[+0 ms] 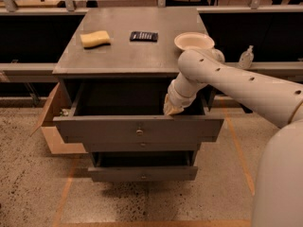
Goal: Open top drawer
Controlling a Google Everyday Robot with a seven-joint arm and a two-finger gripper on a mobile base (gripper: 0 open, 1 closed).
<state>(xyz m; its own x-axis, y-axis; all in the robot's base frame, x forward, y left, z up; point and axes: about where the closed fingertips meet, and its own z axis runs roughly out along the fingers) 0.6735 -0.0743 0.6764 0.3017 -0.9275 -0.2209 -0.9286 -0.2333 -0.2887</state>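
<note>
My gripper [173, 109] hangs inside the right side of the wide top drawer [94, 128] — which stands pulled well out beneath the grey cabinet top [128, 56]. Whether my gripper is clenched or released, I cannot tell.

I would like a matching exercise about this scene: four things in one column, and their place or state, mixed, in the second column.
1 top drawer
2 gripper
3 yellow sponge
4 white bowl

A on the cabinet top, picture left
B pulled out, open
C on the cabinet top, picture right
D inside the top drawer, near its right wall

Pairs: 1-B; 2-D; 3-A; 4-C
</note>
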